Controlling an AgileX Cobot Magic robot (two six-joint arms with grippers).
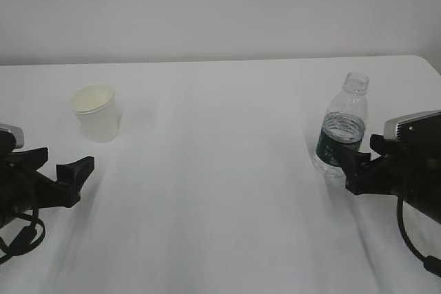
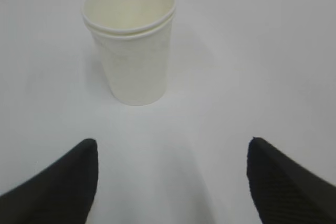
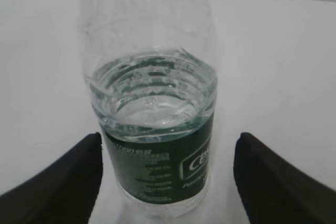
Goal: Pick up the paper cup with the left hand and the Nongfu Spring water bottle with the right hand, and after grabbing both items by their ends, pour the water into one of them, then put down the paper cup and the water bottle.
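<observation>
Both arms are cut off by the frame edges in the exterior view, and the bottle's neck runs out of the top of the right wrist view. The dark green label on the Nongfu Spring water bottle [image 3: 149,124] carries white print too blurred to read (only a boxed "Ce…" can be made out). The water [image 3: 152,95] stands about level with the label's top edge. The bottle stands upright and capless at the right of the white table [image 1: 227,191], just ahead of the spread jaws of the right gripper [image 3: 168,182]. The paper cup [image 2: 131,45] stands upright at the left, just ahead of the wide-open left gripper [image 2: 170,179], untouched.
</observation>
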